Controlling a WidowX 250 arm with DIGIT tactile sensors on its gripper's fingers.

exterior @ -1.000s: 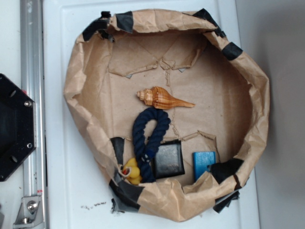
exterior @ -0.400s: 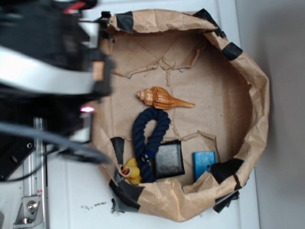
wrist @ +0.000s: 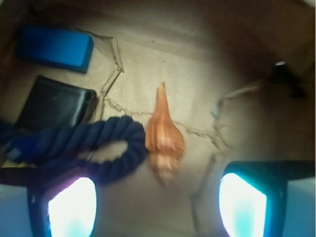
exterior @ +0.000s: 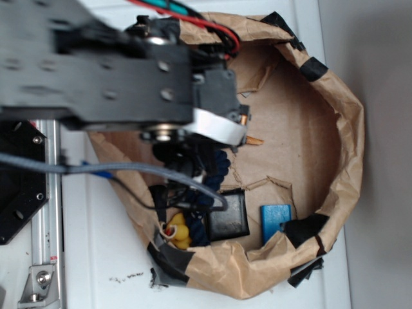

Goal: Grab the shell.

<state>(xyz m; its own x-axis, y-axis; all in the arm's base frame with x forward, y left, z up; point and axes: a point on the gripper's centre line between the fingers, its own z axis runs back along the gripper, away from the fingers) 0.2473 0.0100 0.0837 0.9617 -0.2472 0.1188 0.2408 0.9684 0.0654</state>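
The orange-tan striped shell (wrist: 164, 138) lies on the brown paper floor of the bin, its pointed tail away from the camera and its pale spire toward it. In the exterior view only its tail tip (exterior: 255, 141) shows past the arm. My gripper (wrist: 157, 207) is open and empty, above the shell; the two glowing fingers (wrist: 71, 207) stand wide apart at the bottom of the wrist view. The shell sits just ahead of the gap between them, touching the rope loop. In the exterior view the arm hides the gripper.
A dark blue rope loop (wrist: 94, 145) lies left of the shell. A black square (wrist: 57, 106) (exterior: 228, 215) and a blue block (wrist: 54, 48) (exterior: 277, 221) lie beyond. A yellow duck (exterior: 177, 230) sits by the paper wall (exterior: 347, 148).
The arm has swung in from the left and now covers the bin's left half and most of the shell. The shell, rope, square and block have not moved.
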